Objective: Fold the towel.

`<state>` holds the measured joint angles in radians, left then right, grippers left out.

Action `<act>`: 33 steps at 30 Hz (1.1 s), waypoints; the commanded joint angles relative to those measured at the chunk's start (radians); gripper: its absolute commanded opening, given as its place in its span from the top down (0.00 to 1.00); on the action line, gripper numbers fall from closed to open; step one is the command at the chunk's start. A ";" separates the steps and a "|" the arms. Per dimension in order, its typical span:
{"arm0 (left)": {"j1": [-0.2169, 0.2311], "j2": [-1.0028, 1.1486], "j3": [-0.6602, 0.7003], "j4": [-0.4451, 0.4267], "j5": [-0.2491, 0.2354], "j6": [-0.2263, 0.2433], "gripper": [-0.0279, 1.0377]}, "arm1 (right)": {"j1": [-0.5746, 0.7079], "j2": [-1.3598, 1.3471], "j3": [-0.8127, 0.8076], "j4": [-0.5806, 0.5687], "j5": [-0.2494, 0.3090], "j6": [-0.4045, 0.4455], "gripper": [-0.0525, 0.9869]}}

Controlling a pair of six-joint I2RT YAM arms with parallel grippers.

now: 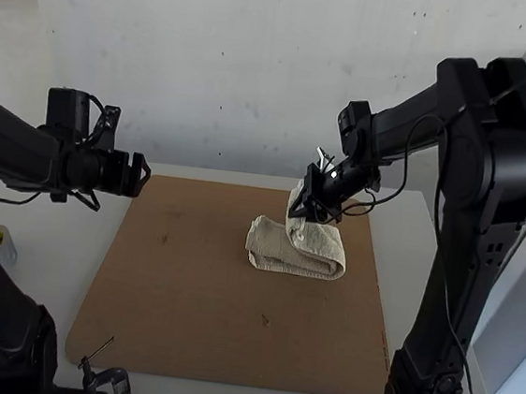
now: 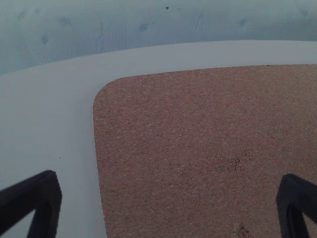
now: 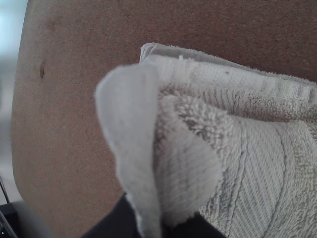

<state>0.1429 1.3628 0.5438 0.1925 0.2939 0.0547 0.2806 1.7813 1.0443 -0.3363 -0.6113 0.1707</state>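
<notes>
Holding up one end of the cream terry-cloth towel with the jaws of the right black two-finger gripper, clamped on a thin flap, probably to bring that end over the layers below as another fold. Leaving the rest resting on the flat brown board, right of its middle and towards the far edge, likely to let the weight of the cloth steady the lower layers. Keeping the left black two-finger gripper well off to the other side, jaws wide apart and empty, perhaps to give room to the folding arm. Set beneath all this, as a firm base, on the white surface. Already doubled into a compact strip, with a rounded fold at one end and edges not quite flush. Looks thick and soft, looped in pile, crossed by a flatter woven band with fine raised lines, and finished with a pale, ribbed hem. Rises in a narrow, curled flap towards the grip, seemingly only a single layer there, though too blurred to be sure.
</notes>
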 commanded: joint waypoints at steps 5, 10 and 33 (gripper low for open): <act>0.034 0.010 0.001 0.012 0.047 -0.006 0.06 | 0.057 0.052 0.051 0.022 0.016 0.044 0.92; 0.040 0.010 -0.004 0.013 0.056 -0.006 0.07 | 0.086 0.093 0.082 0.033 0.019 0.058 0.92; 0.067 0.018 -0.019 0.027 0.093 -0.007 0.07 | 0.195 0.263 0.184 0.123 0.039 0.125 0.79</act>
<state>0.1951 1.3830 0.5438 0.2081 0.3630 0.0547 0.4534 2.0270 1.1954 -0.2230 -0.5781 0.2840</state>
